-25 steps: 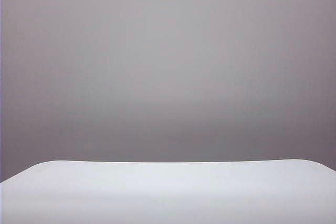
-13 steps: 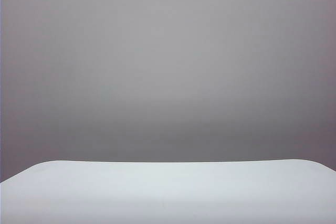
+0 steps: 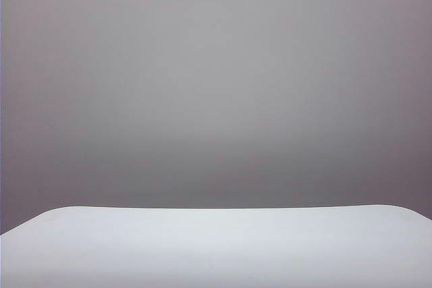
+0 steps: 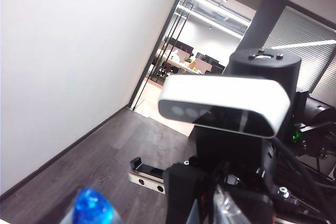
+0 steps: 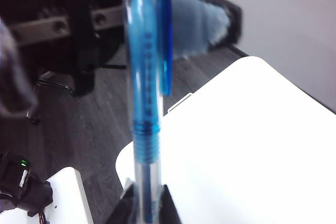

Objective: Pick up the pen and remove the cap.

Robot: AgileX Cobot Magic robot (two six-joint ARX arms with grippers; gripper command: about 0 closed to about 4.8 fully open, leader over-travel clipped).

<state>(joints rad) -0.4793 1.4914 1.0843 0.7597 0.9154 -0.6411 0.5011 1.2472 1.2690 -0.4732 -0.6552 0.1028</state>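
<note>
Pen (image 5: pixel 145 124): slim, light, stiff, slick plastic; held upright above the table (image 5: pixel 252 145) by the clamped right gripper (image 5: pixel 144 208) at its lower barrel. Cap (image 5: pixel 152 30) still fitted, to be taken near the clip. Left gripper: spread wide, nothing visibly held.

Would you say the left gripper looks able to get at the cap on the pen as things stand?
Probably yes: the right gripper holds the pen upright with its cap end free, and the left gripper's jaws are open near it.
</note>
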